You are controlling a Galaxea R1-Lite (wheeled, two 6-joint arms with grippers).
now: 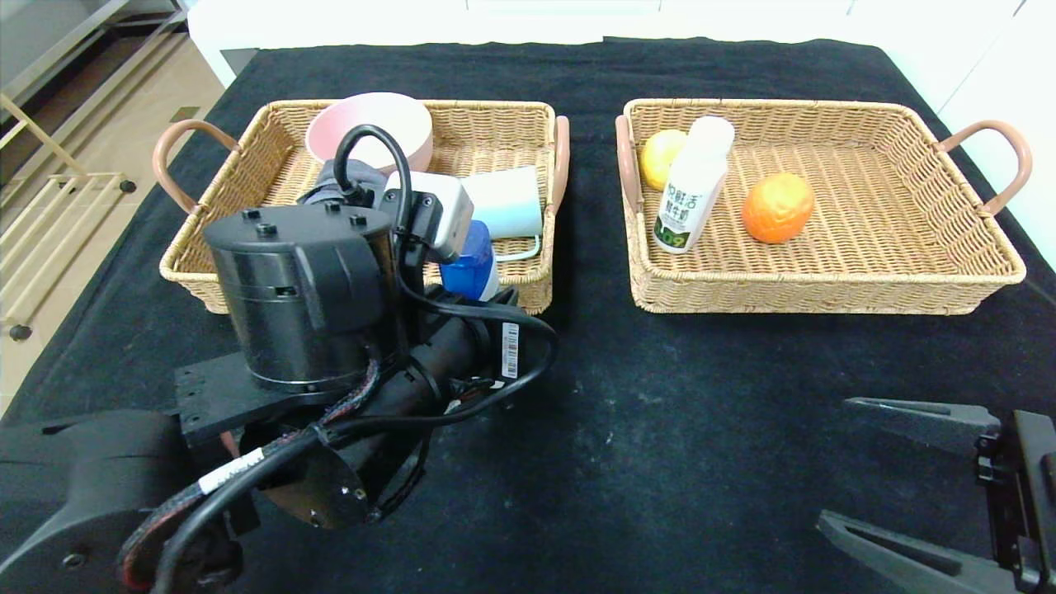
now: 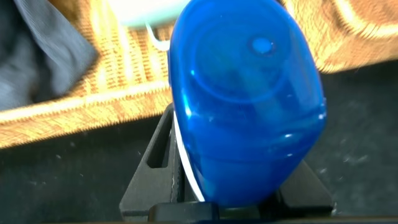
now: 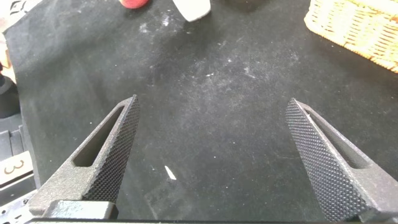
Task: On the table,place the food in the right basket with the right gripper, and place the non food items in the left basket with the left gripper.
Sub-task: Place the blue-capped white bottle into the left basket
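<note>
Left gripper (image 2: 236,199) clamped on blue-capped bottle (image 2: 245,106) above left basket (image 1: 247,165)'s near rim. Right gripper (image 1: 899,466) fingers apart, near worktop (image 1: 660,396)'s right front corner. Orange (image 1: 777,207) in right basket (image 1: 907,239).

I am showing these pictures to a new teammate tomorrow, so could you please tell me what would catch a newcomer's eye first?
The bulky black left arm fills the near left, its left gripper shut on a white bottle with a bright blue cap at the near rim of the left tan wicker basket. In the right tan wicker basket, a vivid orange lies beside a white green-labelled bottle. The open right gripper hovers over the black cloth-covered table.
</note>
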